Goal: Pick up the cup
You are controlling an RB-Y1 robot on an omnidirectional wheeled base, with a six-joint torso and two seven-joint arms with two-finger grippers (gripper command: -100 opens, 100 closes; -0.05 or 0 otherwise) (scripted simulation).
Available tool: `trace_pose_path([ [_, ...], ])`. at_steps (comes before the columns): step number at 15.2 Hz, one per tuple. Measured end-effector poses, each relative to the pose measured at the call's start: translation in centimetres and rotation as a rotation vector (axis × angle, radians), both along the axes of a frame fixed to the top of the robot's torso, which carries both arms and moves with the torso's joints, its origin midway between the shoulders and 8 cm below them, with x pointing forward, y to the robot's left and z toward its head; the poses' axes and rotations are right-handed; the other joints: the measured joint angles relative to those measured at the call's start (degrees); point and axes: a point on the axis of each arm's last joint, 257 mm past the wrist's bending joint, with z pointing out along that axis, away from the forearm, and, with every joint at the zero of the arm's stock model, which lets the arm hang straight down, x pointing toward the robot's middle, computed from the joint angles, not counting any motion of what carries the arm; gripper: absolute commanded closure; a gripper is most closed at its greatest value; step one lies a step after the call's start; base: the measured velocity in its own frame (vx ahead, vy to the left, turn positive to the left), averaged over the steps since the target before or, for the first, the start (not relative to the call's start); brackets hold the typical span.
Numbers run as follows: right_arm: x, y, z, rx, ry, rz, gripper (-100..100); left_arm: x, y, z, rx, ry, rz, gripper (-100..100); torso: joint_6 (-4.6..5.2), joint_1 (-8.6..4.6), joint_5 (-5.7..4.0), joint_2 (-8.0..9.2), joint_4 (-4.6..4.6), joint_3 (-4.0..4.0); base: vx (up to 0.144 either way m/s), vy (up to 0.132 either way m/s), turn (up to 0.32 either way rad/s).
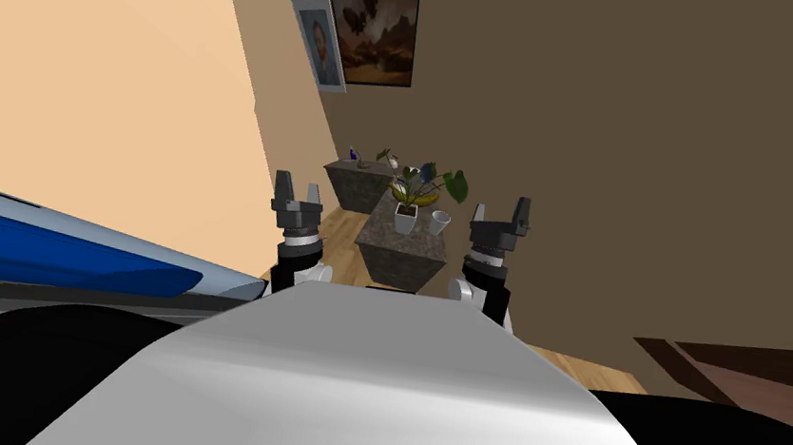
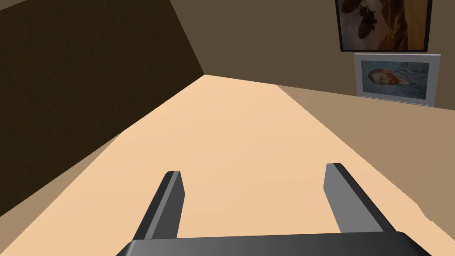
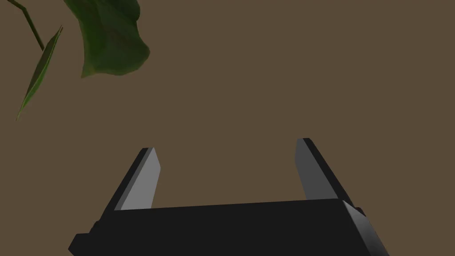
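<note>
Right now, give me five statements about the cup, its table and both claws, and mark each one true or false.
1. The cup stands on the nearer dark speckled table. True.
2. The right claw is shut on the cup. False: it is open and empty, held up in the air apart from the cup.
3. A potted plant stands beside the cup on the same table. True.
4. The left claw grips the potted plant. False: it is open and empty, raised clear of the table.
5. The cup lies tipped over on the floor. False: it is upright on the table.
</note>
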Motion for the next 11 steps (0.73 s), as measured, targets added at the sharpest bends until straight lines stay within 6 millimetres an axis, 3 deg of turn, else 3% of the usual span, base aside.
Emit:
trace_pose_path([
  [5,0.8,1.0,-1.9,-0.078,0.052,0.036,-100,0.0,0.0,0.0,0.0,0.0,0.0,0,-0.01,0.13,0.03,0.04,0.01,0.02,-0.011,0.033,0.051],
  [11,2.4,1.8,-5.7,-0.192,0.145,0.08,-100,0.0,0.0,0.0,0.0,0.0,0.0,0,-0.01,0.17,0.04,0.04,0.01,0.02,-0.011,0.047,0.081],
])
